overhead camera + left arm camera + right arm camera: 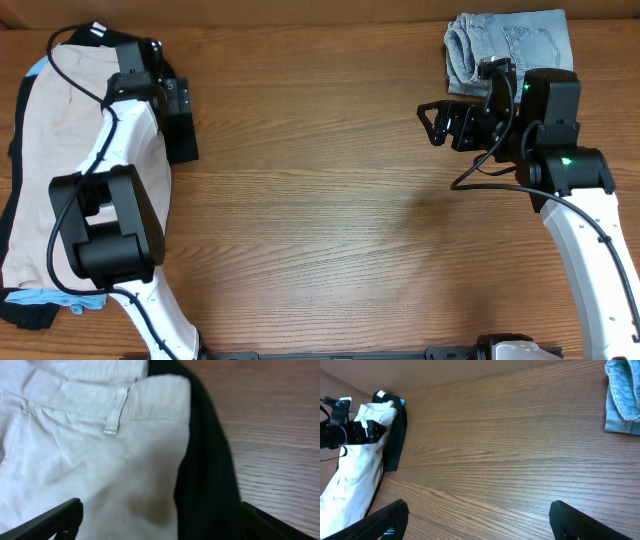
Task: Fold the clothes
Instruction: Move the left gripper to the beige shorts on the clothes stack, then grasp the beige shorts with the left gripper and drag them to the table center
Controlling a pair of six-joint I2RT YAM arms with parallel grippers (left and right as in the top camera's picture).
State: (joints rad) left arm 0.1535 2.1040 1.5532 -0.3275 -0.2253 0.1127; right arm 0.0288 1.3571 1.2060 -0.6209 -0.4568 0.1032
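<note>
The clothes, a large pair of beige khaki shorts (70, 150), lie spread at the table's left side on top of a black T-shirt (182, 135). Their waistband and a belt loop (116, 412) fill the left wrist view. My left gripper (172, 95) hovers over the shorts' upper right edge, and in the left wrist view it (160, 510) is open, one finger over the beige cloth and the other by the black shirt. At the right, my right gripper (432, 122) is open above bare wood, nothing between its fingers (385, 520). The right wrist view shows the shorts (355, 470) far off.
Folded light-blue denim shorts (510, 45) lie at the back right, just behind the right arm; their edge also shows in the right wrist view (622, 400). A light-blue garment (75, 300) peeks out under the pile at front left. The wooden table (320, 200) lies between the arms.
</note>
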